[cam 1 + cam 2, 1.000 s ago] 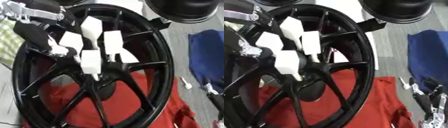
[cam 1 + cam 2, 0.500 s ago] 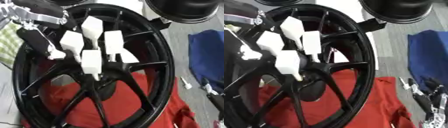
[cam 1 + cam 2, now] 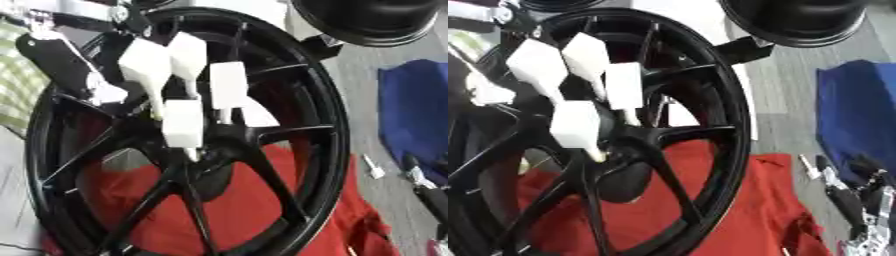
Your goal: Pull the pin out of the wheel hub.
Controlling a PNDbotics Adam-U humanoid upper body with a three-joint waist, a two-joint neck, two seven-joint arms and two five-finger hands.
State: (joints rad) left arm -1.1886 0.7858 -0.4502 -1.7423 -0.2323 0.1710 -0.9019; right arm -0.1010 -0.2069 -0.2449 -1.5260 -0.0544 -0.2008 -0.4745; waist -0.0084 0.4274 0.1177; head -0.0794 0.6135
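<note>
While reaching from upper left, the robot hand point(image 3: 179, 75) holds a white pin at the wheel hub point(image 3: 206, 150).

The wheel hub point(image 3: 297, 125) before me is glossy black all over, rim and spokes alike. My left robot hand point(image 3: 179, 95) has black fingers on a black palm and arm, with silver at the joints. Under the wheel lies a plain red cloth point(image 3: 254, 210). To the right is a deep blue cloth point(image 3: 855, 110) on a grey floor point(image 3: 785, 95). At my far left shows a green-and-white checked fabric point(image 3: 16, 85).
</note>
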